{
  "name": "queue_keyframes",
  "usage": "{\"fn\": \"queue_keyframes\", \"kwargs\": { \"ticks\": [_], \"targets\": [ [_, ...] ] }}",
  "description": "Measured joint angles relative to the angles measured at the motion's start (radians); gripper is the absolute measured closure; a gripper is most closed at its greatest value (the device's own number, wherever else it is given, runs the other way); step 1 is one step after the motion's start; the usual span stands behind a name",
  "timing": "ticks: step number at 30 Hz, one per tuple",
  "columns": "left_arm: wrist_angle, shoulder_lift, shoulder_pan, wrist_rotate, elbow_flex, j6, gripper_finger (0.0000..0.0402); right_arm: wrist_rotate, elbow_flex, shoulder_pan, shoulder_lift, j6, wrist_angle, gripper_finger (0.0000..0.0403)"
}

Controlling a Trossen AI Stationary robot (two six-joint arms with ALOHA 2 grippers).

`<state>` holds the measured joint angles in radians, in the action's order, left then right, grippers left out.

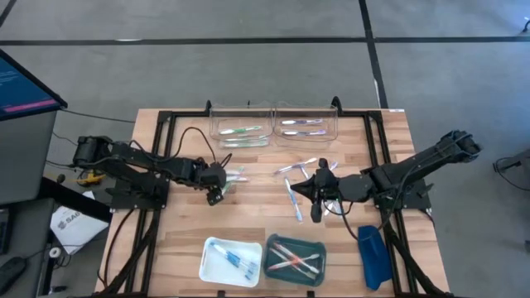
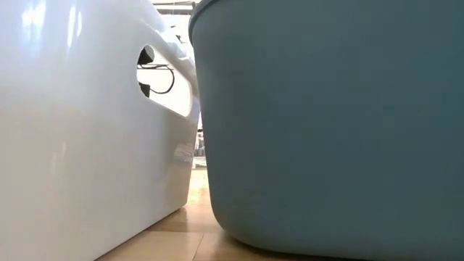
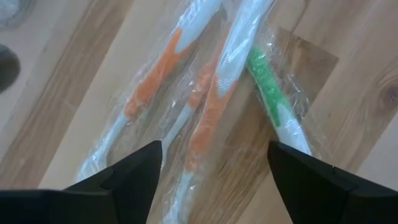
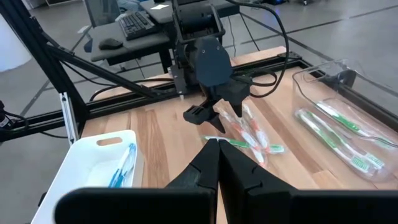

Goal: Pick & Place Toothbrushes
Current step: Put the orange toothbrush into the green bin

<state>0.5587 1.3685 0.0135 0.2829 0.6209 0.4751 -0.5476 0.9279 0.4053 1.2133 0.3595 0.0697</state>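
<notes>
A: Four containers already hold brushes, you'll note. In the high view the white tray (image 1: 230,261) carries blue ones, the teal tray (image 1: 295,257) pink/orange ones, and the two clear bins at the far edge, left bin (image 1: 241,122) and right bin (image 1: 308,121), hold green and purple ones. So sorting looks partly done.

B: What's left on the tabletop (image 1: 265,219)?

A: Two loose groups. One small cluster of wrapped toothbrushes (image 3: 211,93), orange and green, lies under your left gripper (image 1: 217,192). A second scatter of brushes (image 1: 296,178) lies mid-table near your right gripper (image 1: 315,217). My judgement: a good share remains to place.

B: Left jaws?

A: Spread wide, one finger either side of the wrapped cluster in the wrist view, hovering just above. I see no contact; nothing is held. The orange brushes sit between the fingers; the green one (image 3: 271,93) runs toward the far finger.

B: Right jaws?

A: Pressed together, empty, waiting just beside the mid-table scatter. The dark-blue oblong object (image 1: 373,257) lies near that arm, untouched.
</notes>
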Motion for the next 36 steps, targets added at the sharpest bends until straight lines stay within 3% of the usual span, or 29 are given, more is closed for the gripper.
{"fn": "queue_keyframes", "kwargs": {
  "ticks": [17, 36],
  "targets": [
    [-0.067, 0.000, -0.016, 0.006, 0.000, -0.038, 0.0215, 0.000, 0.000, 0.000, 0.000, -0.001, 0.001, 0.0403],
    [-0.095, 0.012, -0.016, 0.069, 0.000, -0.060, 0.0221, 0.000, 0.000, 0.000, 0.000, -0.002, 0.001, 0.0403]
  ]
}}
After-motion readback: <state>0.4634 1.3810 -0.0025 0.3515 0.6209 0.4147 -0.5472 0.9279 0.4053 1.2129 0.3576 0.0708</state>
